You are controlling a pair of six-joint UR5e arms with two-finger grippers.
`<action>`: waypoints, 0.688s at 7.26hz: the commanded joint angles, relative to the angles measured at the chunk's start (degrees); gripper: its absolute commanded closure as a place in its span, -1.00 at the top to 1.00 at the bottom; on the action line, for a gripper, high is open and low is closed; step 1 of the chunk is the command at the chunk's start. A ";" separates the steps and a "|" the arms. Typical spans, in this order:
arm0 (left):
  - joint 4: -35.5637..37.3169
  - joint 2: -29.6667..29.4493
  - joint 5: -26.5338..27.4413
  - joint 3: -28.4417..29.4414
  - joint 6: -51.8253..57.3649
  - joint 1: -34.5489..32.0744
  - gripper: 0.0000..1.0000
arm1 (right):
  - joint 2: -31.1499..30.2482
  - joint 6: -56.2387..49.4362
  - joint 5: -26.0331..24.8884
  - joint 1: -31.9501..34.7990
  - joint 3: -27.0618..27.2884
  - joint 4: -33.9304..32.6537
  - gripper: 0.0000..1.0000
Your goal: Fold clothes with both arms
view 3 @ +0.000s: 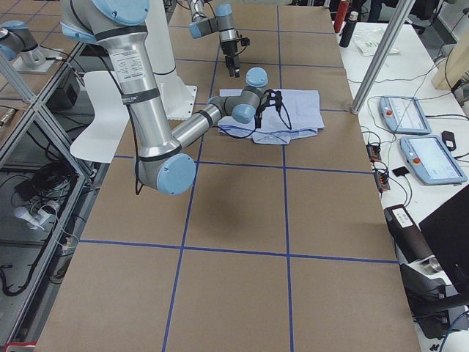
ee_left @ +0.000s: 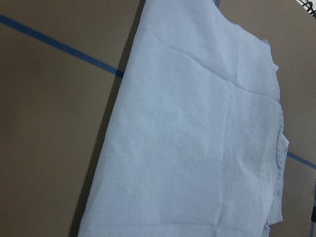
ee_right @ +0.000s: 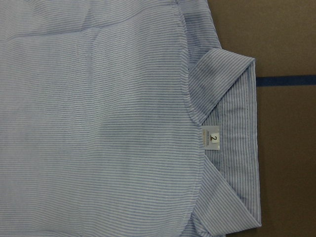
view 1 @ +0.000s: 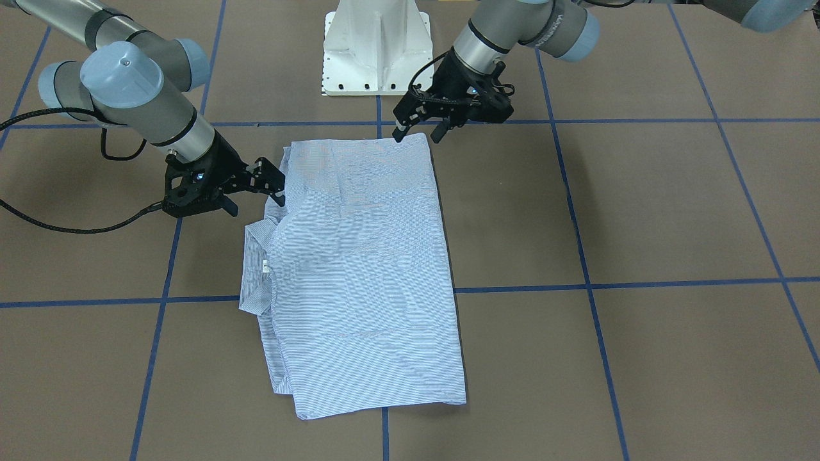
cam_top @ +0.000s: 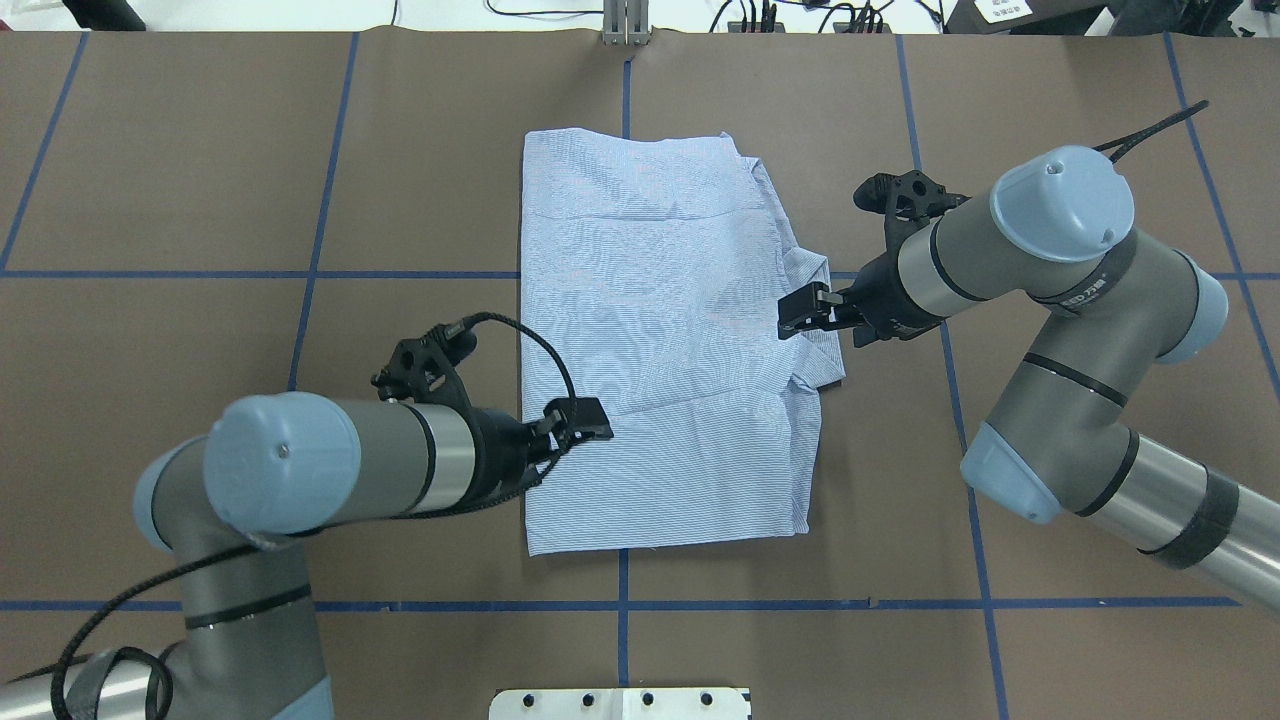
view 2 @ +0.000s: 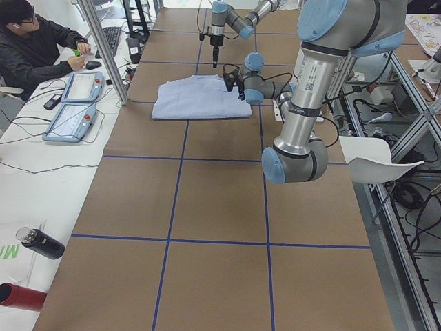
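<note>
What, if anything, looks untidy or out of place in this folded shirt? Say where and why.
The collar sticks out past the shirt's otherwise straight-edged fold, on the robot's right side, so that edge looks ragged.

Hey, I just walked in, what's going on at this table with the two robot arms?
The two arms are folding a striped shirt on the brown table. The shirt lies flat, already folded into a rough rectangle, with its collar toward the robot's right. The left hand is open at the shirt's left edge, near the robot. The right hand is open beside the collar. Neither seems to be gripping cloth.
</note>
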 commanded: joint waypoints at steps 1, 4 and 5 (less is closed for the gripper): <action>0.03 -0.43 2.82 2.59 -2.17 3.58 0.99 | 0.01 1.59 0.05 -0.05 0.35 0.23 1.00; 0.12 -0.35 2.73 6.03 -2.09 3.41 0.93 | 0.19 2.30 0.05 -0.14 0.27 0.23 1.00; 0.38 0.09 2.73 6.13 -2.09 3.41 0.88 | 0.19 2.30 0.05 -0.14 0.18 0.23 1.00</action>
